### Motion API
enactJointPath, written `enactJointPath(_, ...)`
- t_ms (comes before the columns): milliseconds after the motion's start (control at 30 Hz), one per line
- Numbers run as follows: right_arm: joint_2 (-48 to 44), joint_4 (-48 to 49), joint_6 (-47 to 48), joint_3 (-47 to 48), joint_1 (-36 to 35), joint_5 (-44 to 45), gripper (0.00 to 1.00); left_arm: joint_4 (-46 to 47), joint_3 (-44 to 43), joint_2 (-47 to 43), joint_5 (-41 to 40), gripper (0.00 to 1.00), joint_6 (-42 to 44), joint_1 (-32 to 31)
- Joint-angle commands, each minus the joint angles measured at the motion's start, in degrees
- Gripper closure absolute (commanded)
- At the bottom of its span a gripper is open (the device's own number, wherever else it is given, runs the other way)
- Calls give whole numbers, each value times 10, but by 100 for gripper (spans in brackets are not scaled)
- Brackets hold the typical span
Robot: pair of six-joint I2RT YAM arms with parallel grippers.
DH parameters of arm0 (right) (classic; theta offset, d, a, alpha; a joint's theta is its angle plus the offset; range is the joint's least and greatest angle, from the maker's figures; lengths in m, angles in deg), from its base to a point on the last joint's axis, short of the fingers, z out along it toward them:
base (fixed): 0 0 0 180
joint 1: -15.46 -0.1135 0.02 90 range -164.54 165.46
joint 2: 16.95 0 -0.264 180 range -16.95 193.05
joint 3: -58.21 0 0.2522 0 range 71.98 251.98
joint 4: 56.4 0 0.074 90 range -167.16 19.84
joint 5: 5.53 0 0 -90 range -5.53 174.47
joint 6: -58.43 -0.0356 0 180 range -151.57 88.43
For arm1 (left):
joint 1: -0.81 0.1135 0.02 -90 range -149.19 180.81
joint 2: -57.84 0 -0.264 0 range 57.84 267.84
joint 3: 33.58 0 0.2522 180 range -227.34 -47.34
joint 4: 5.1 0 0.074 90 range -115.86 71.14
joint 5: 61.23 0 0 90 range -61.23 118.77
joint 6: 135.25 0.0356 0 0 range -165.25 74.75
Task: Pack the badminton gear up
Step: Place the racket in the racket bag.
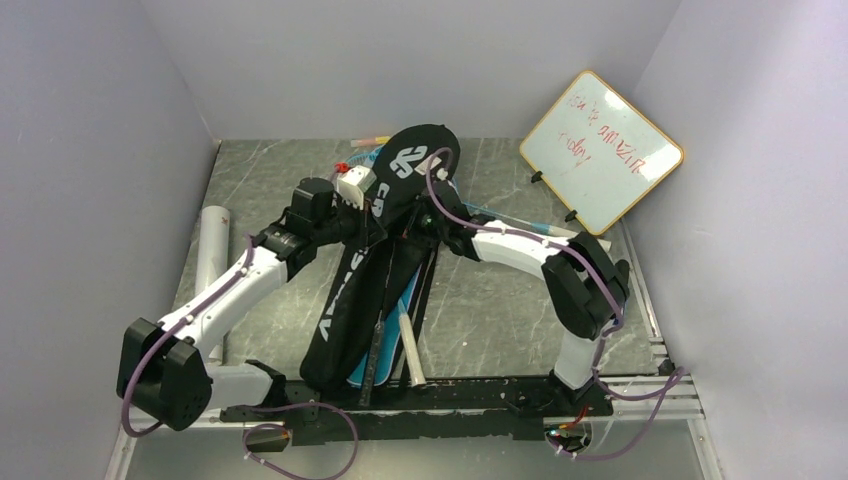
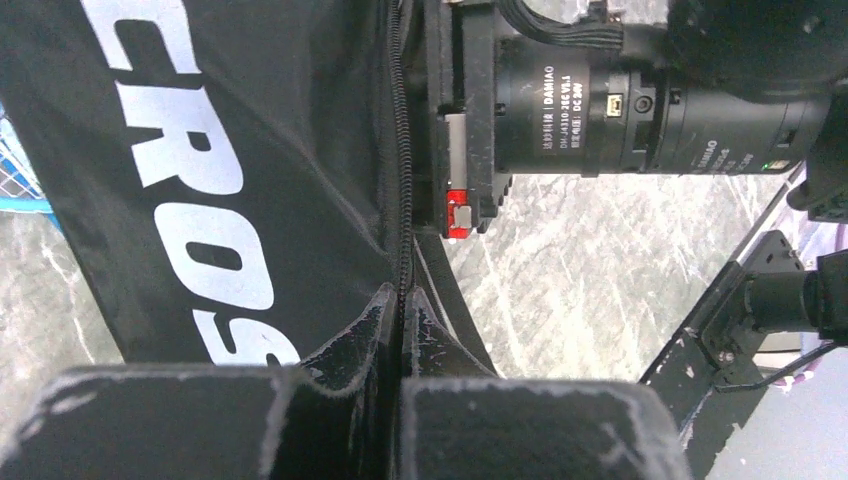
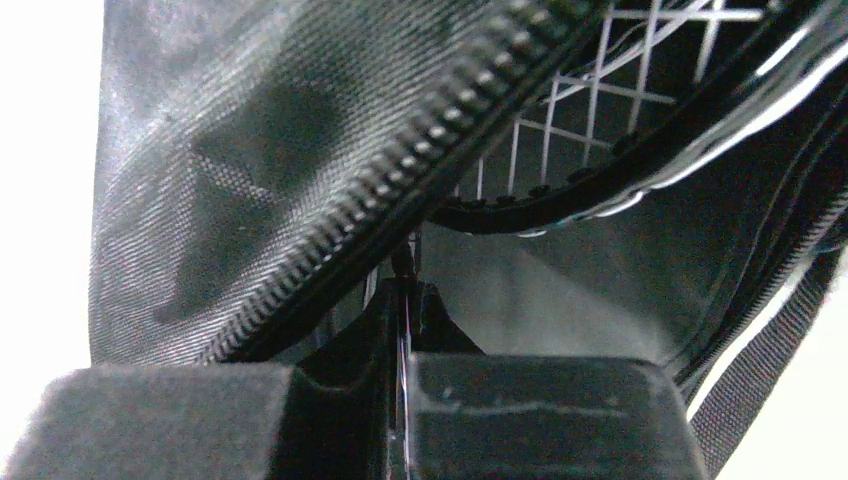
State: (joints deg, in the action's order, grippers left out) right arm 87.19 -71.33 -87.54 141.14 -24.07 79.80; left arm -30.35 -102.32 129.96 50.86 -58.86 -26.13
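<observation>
The black bag (image 1: 400, 170) with white lettering lies lengthwise down the middle of the table, on top of the blue bag (image 1: 385, 368). My left gripper (image 2: 403, 305) is shut on the black bag's zip edge (image 2: 403, 200), near the bag's middle. My right gripper (image 3: 405, 290) is shut on the thin shaft of the black-handled racket, in the bag's opening. Inside the gaping bag lies a black-framed racket (image 3: 620, 150) with white strings. A white racket handle (image 1: 410, 350) and a black one (image 1: 376, 345) stick out at the near end. No shuttlecocks show.
A long white tube (image 1: 212, 250) lies along the left wall. An orange-rimmed whiteboard (image 1: 602, 150) leans at the back right. Markers (image 1: 368, 142) lie at the far edge. The right arm's wrist motor (image 2: 600, 100) sits close to my left gripper.
</observation>
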Motion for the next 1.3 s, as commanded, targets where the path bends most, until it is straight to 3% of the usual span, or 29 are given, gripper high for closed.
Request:
enactJointPath(0, -63, 154, -60, -60, 15, 100, 100, -16, 2, -28, 50, 95, -42, -4)
enactJointPath(167, -90, 255, -65, -124, 16, 164, 100, -18, -2, -27, 94, 95, -72, -5)
enactJointPath(467, -157, 235, -154, -186, 33, 325, 100, -61, -36, -10, 110, 95, -70, -6)
enactJointPath(633, -158, 235, -164, -187, 33, 350, 100, -59, -46, 18, 148, 95, -82, -13)
enactJointPath(667, -150, 235, -162, -183, 32, 348, 99, -51, -44, 21, 154, 95, -88, -15)
enactJointPath(767, -117, 220, -144, -161, 29, 335, 82, -24, -39, 26, 146, 94, -101, -28)
enactJointPath(833, -103, 222, -147, -166, 29, 321, 72, -21, -39, 30, 124, 86, -91, -36)
enactJointPath(967, -113, 249, -144, -211, 29, 291, 55, -83, -67, 49, 28, 42, -46, -56)
enactJointPath(1100, -126, 166, -147, -201, 29, 252, 43, -143, -94, 55, -102, 13, -6, -80)
enactJointPath(1167, -123, 102, -150, -182, 30, 223, 39, -157, -95, 47, -152, 9, 9, -94)
enactJointPath(1267, -135, 97, -140, -204, 30, 161, 40, -161, -80, 29, -192, 9, 27, -116)
